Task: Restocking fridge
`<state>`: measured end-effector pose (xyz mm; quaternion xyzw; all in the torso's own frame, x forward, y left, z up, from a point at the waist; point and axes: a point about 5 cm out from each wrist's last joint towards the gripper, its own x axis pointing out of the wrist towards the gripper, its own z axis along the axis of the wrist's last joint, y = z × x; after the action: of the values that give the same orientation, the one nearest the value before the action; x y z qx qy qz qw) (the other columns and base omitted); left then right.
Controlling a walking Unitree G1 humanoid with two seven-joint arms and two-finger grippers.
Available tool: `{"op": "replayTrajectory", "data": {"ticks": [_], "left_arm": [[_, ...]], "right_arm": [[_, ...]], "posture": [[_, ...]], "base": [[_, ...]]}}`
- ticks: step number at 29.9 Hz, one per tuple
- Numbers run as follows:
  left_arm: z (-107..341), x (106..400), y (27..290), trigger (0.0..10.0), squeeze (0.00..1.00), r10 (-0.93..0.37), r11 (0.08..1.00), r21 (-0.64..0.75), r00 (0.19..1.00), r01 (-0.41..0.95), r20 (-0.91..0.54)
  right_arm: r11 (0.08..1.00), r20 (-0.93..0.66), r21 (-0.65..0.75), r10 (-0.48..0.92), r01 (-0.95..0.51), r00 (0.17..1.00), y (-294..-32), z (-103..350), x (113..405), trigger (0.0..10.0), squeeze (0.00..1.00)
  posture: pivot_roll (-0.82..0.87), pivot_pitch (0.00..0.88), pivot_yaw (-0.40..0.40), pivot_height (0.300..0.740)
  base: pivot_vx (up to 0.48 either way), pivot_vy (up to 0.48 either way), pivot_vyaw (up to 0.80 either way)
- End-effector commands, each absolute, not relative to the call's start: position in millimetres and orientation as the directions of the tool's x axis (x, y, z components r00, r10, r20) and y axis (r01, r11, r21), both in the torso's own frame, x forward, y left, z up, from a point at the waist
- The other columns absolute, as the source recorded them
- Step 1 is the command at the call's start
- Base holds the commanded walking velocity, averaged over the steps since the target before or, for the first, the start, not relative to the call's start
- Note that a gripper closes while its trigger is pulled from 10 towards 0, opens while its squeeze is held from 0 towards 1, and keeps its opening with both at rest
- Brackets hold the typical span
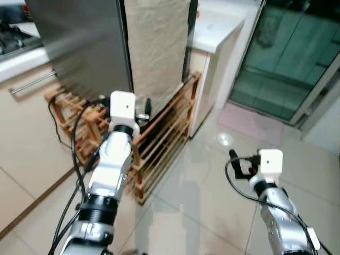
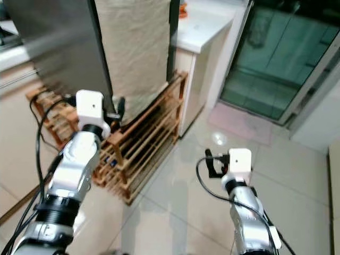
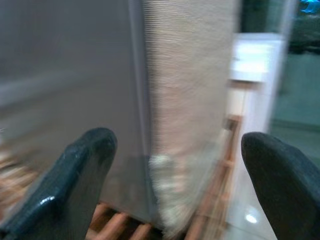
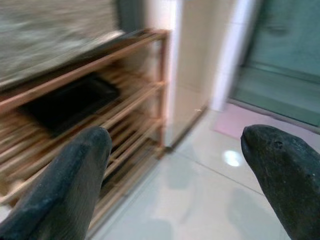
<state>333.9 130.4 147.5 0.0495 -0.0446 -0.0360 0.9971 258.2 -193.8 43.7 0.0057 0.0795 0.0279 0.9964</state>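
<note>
You've got the tall brushed-steel fridge (image 1: 85,48) dead ahead on the left, smooth grey door shut, with a coarse beige woven cloth (image 1: 156,48) hanging down the side of it. The cloth looks rough and wrinkly next to the flat metal.

Your left gripper (image 3: 175,175) is raised in front of the fridge's lower corner, near where door meets cloth. Its rounded black fingers (image 3: 75,180) are spread wide apart with nothing between them.

Your right gripper (image 4: 175,175) hangs lower, out over the glossy pale floor tiles (image 1: 212,196), well apart from the fridge. Its fingers are also splayed wide and holding nothing.

A low slatted wooden rack (image 1: 159,143) in orange-brown timber stands under the fridge's base, thin rails in tiers, with a flat black tray-like thing (image 4: 70,102) on one shelf. Past it there's a white cabinet with a white countertop (image 1: 215,29), then a dark green-tinted glass sliding door (image 1: 287,58) with a pinkish mat (image 1: 249,122) at its foot.
</note>
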Motion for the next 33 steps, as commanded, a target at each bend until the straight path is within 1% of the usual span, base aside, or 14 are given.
{"op": "replayTrajectory", "data": {"ticks": [1, 5, 9, 14, 15, 17, 18, 19, 21, 22, 27, 29, 30, 33], "left_arm": [[149.6, 335.5, 131.2, 10.0, 0.0, -0.071, 0.993, 0.099, 0.994, 0.062, 0.088], [151.7, 335.4, 132.1, 10.0, 0.0, -0.069, 0.995, 0.074, 0.992, 0.061, 0.101], [150.2, 333.8, 135.2, 10.0, 0.0, -0.054, 0.996, 0.075, 0.994, 0.047, 0.097], [147.0, 325.7, 141.8, 10.0, 0.0, -0.092, 0.989, 0.119, 0.992, 0.082, 0.081], [140.6, 313.9, 151.6, 10.0, 0.0, -0.144, 0.978, 0.157, 0.988, 0.135, 0.05], [129.7, 301.0, 162.0, 10.0, 0.0, -0.193, 0.968, 0.166, 0.981, 0.19, 0.0], [124.8, 293.0, 166.2, 10.0, 0.0, -0.231, 0.962, 0.148, 0.973, 0.231, -0.019], [122.2, 288.0, 168.4, 10.0, 0.0, -0.257, 0.957, 0.133, 0.966, 0.258, -0.028], [123.0, 271.9, 168.1, 10.0, 0.0, -0.35, 0.928, 0.13, 0.937, 0.349, -0.021], [125.0, 266.7, 167.8, 10.0, 0.0, -0.365, 0.924, 0.112, 0.931, 0.364, -0.013], [137.3, 259.2, 165.2, 10.0, 0.0, -0.299, 0.952, 0.089, 0.953, 0.294, 0.044], [146.5, 259.8, 159.0, 10.0, 0.0, -0.28, 0.959, 0.069, 0.956, 0.275, 0.086], [151.5, 262.5, 155.2, 10.0, 0.0, -0.262, 0.963, 0.088, 0.959, 0.254, 0.11], [154.0, 263.4, 152.7, 10.0, 0.0, -0.256, 0.966, 0.072, 0.959, 0.249, 0.122]], "right_arm": [[0.999, -0.144, 0.011, 0.045, -0.044, 0.989, -196.4, 48.0, 260.2, 10.0, 0.0], [0.999, -0.145, 0.008, 0.045, -0.044, 0.988, -196.6, 47.7, 260.3, 10.0, 0.0], [0.999, -0.135, 0.007, 0.045, -0.044, 0.99, -196.0, 50.8, 260.2, 10.0, 0.0], [0.999, -0.117, -0.004, 0.053, -0.054, 0.992, -194.7, 60.1, 251.3, 10.0, 0.0], [0.996, -0.117, -0.017, 0.085, -0.088, 0.989, -194.0, 63.7, 235.9, 10.0, 0.0], [0.992, -0.133, -0.029, 0.116, -0.12, 0.984, -192.8, 63.5, 220.6, 10.0, 0.0], [0.991, -0.141, -0.025, 0.125, -0.13, 0.982, -192.3, 63.0, 213.6, 10.0, 0.0], [0.991, -0.146, -0.021, 0.13, -0.134, 0.981, -192.1, 62.8, 209.5, 10.0, 0.0], [0.99, -0.135, -0.014, 0.136, -0.139, 0.981, -189.8, 69.2, 203.1, 10.0, 0.0], [0.99, -0.121, -0.01, 0.135, -0.137, 0.983, -188.5, 74.3, 202.3, 10.0, 0.0], [0.99, -0.108, -0.002, 0.142, -0.143, 0.984, -189.8, 77.1, 202.8, 10.0, 0.0], [0.991, -0.138, 0.0, 0.131, -0.133, 0.982, -201.7, 64.5, 205.3, 10.0, 0.0], [0.994, -0.169, 0.003, 0.107, -0.108, 0.98, -213.8, 51.7, 208.4, 10.0, 0.0], [0.995, -0.174, 0.006, 0.096, -0.097, 0.98, -217.9, 49.6, 211.3, 10.0, 0.0]], "posture": [[0.02, 0.0, -0.028, 0.74], [0.02, 0.0, -0.028, 0.74], [0.02, 0.0, -0.027, 0.74], [0.03, 0.0, -0.023, 0.74], [0.03, 0.0, -0.022, 0.74], [0.03, 0.0, -0.018, 0.74], [0.03, 0.0, -0.014, 0.74], [0.03, 0.0, -0.014, 0.74], [0.03, 0.0, -0.014, 0.74], [0.03, 0.0, -0.013, 0.74], [0.03, 0.0, -0.014, 0.74], [0.04, 0.0, -0.021, 0.74], [0.04, 0.0, -0.02, 0.74], [0.03, 0.0, -0.021, 0.74]], "base": [[0.458, 0.0, 0.0], [0.458, 0.0, 0.0], [0.0, 0.0, 0.0], [0.0, 0.0, 0.0], [0.0, 0.0, 0.0], [0.0, 0.0, 0.0], [0.0, 0.0, 0.0], [0.0, 0.0, 0.0], [0.0, 0.0, 0.0], [0.0, 0.0, 0.0], [0.0, 0.0, 0.0], [0.292, 0.0, 0.0], [0.454, 0.0, 0.0], [0.451, 0.0, 0.0]]}}
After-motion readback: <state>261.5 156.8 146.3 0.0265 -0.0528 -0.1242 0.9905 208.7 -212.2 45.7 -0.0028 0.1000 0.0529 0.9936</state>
